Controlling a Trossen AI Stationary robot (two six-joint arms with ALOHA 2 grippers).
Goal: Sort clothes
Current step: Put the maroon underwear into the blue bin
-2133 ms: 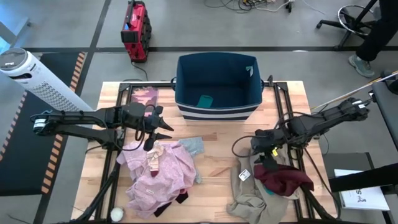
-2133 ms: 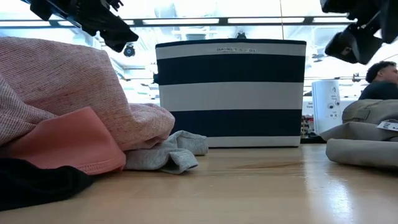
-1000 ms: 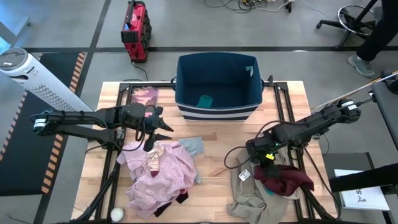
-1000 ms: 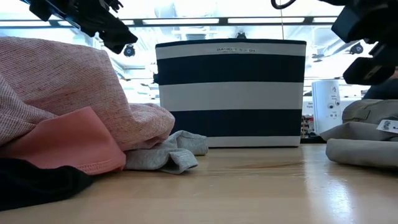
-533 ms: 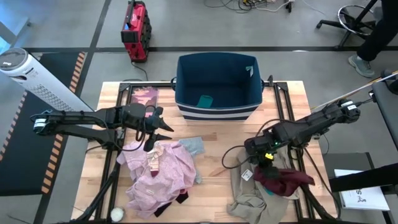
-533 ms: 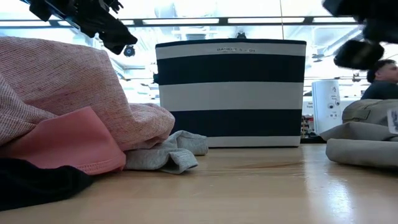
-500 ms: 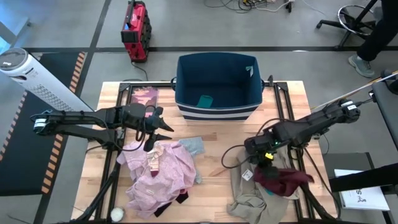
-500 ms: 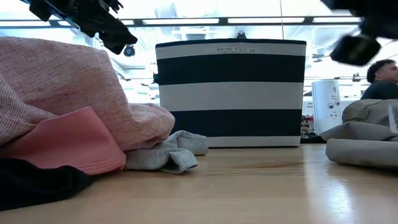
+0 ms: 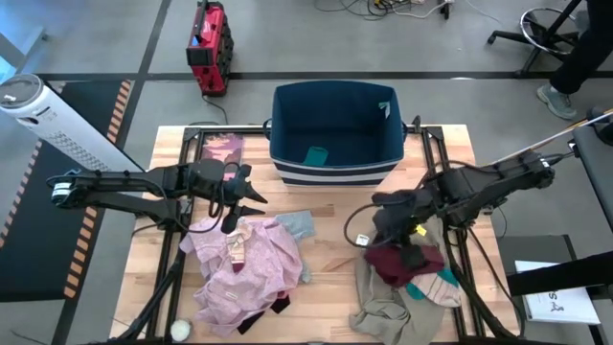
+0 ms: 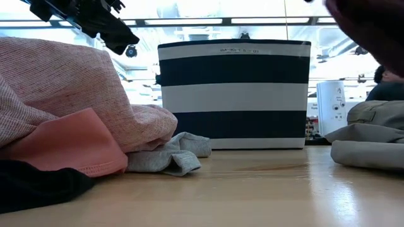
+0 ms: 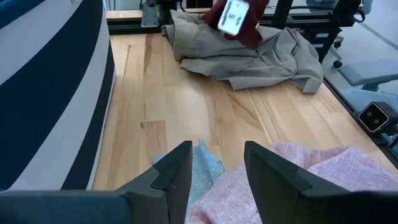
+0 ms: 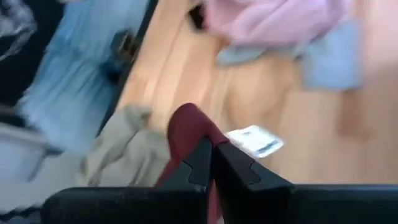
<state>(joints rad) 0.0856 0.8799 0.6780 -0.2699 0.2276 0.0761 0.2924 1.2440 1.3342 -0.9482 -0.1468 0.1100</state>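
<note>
**The right arm lifts the dark red piece off the pile**

The big change is on the right side of the table. Half a second ago the dark red piece lay on top of the tan pile. Now the right gripper has moved left and pulled the red piece up with it. Its fingers are pressed together on the red cloth, and a white tag hangs from the cloth. The tag shows in the left wrist view too, swinging above the tan pile.

Lifting the red piece has uncovered a striped sock. It lies on the right part of the tan pile, near the front edge of the table.

The blue bin sits at the far middle of the table with one teal piece inside. It looks like the red piece is meant to go there next, so one more piece of clothing is on its way to being sorted.

The left side has not changed. The left gripper hangs above the far edge of the pink shirt, with its fingers apart and nothing in them. A small grey-blue piece lies just right of the shirt. Most of the clothes are not sorted yet.
</note>
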